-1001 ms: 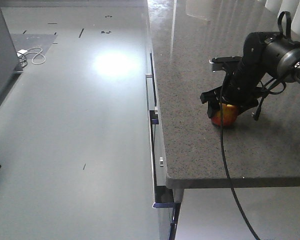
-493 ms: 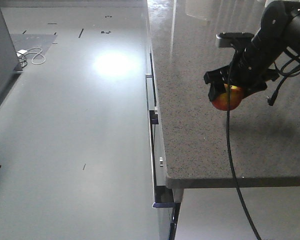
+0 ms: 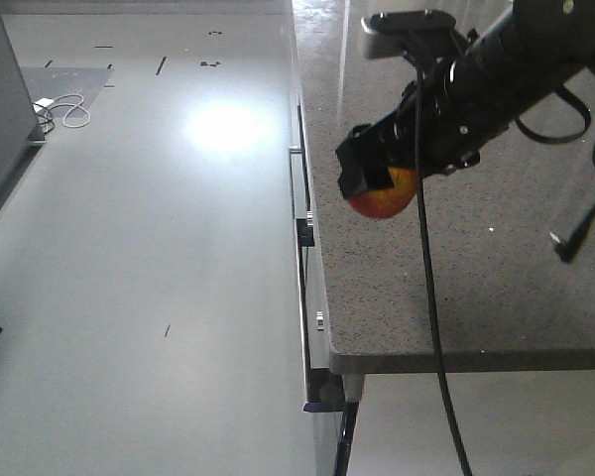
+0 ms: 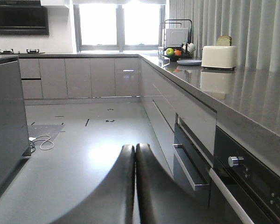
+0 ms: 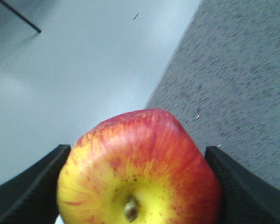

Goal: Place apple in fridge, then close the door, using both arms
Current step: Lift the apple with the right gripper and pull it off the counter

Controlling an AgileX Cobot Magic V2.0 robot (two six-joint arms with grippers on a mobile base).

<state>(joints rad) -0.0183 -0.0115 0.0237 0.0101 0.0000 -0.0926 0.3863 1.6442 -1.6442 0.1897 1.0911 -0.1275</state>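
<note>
Half of step one done at best, going by these views. Got the small round red-and-yellow apple [image 3: 385, 200] clamped between the black angular jaws of the right gripper [image 3: 375, 183], lifted clear of the grey speckled stone countertop [image 3: 496, 288] and hanging roughly over its front edge, out towards the glossy grey floor [image 3: 159, 248]. Squeezed from both sides across the widest part in the right wrist view, with the stem dimple towards the camera, probably gripped that way so as not to roll out on the carry. Over in the left wrist view, looking at the black left gripper [image 4: 135, 182] with fingers pressed together on nothing, held higher than the countertop, out over the floor beside the grey drawer fronts with steel bar handles [image 4: 191, 168], presumably saved for the door. No spotting the fridge or its door for sure anywhere, so can't say how far off. Next up, at a guess: swinging away from the counter without snagging the thin black cable [image 3: 431, 327] dangling off that arm.
</note>
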